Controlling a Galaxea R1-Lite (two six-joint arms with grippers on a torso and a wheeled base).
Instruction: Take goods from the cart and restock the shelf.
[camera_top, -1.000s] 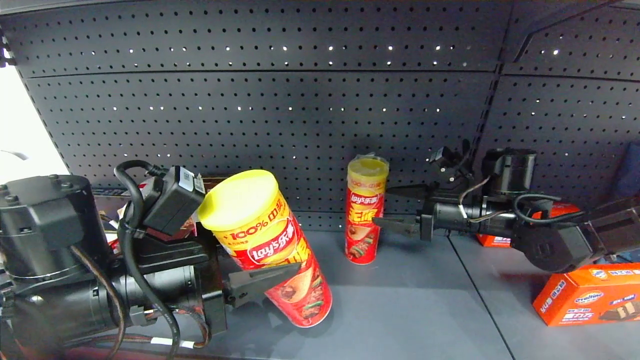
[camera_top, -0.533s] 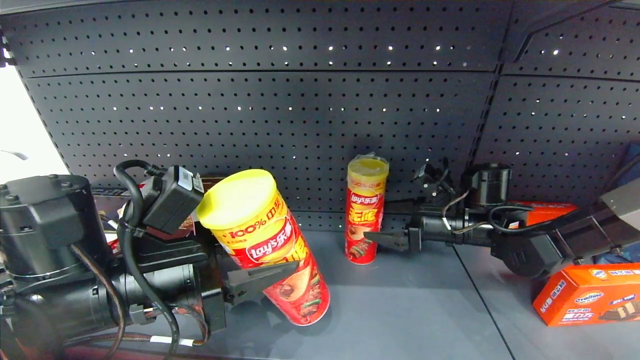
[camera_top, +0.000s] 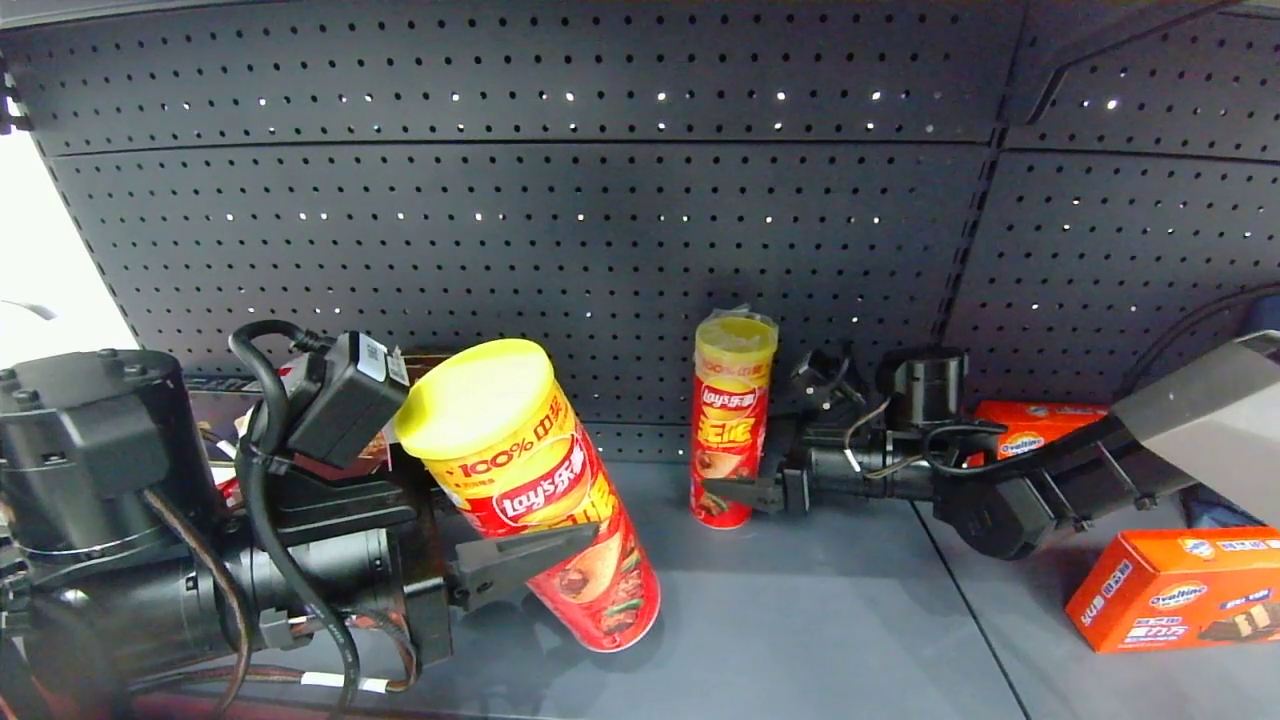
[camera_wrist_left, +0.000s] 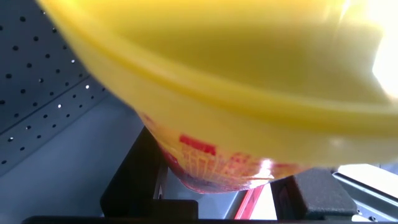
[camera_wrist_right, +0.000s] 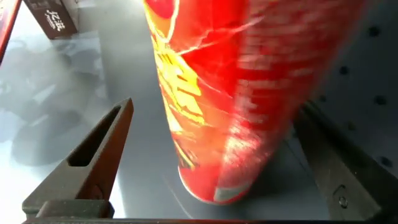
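Over the last second the right arm has dropped lower and slid toward the robot's left along the shelf (camera_top: 820, 620), so the right end effector (camera_top: 735, 470) now reaches the upright crisp can (camera_top: 733, 420); the left arm and its load have not shifted.

The right end effector (camera_wrist_right: 217, 149) is spread wide, one finger on each side of the upright crisp can's (camera_wrist_right: 211, 93) lower part; a clear gap shows at the near finger, and the pictures don't show whether the far one touches. This can stands on the shelf close to the pegboard back panel (camera_top: 600, 200), yellow lid up.

The left end effector (camera_top: 530, 510) is clamped on the tilted crisp can (camera_top: 530, 490) around its middle; the can leans with its lid toward the robot's left, its base low over the shelf front, contact unclear. From the left wrist the yellow lid of the tilted crisp can (camera_wrist_left: 236, 74) looms above the left end effector (camera_wrist_left: 217, 186).

On the robot's right lie a front orange box (camera_top: 1175, 590) and a rear orange box (camera_top: 1040, 425) by the panel.
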